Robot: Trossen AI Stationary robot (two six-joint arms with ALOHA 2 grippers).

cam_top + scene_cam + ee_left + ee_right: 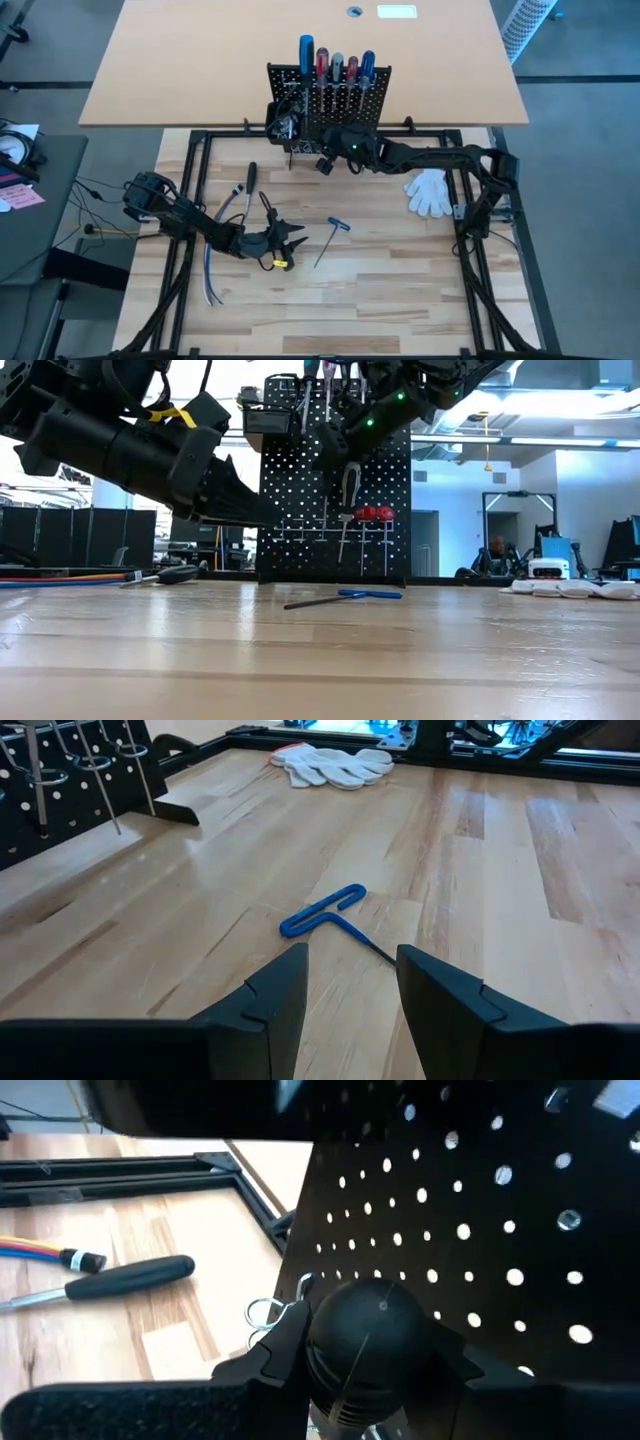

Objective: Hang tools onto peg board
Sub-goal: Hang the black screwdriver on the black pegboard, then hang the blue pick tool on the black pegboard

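Five screwdrivers [336,62] already sit atop the peg board [335,100], right gripper [372,1342] pinching a black-handled one against its front, left gripper [350,990] spread empty beside the blue hex key [330,238] lying in front, black screwdriver [251,180] still waiting.

- Even, bright overhead light fills the high view; the wooden worktop [400,290] shows only faint, soft shadows.
- In the low view, bright windows and ceiling lights behind throw the peg board [335,490] and the arms into near silhouette.
- The near worktop there is blurred and carries a pale sheen.
- In the right wrist view a round black handle [370,1335] sits out of focus, and daylight shines through the board's holes.
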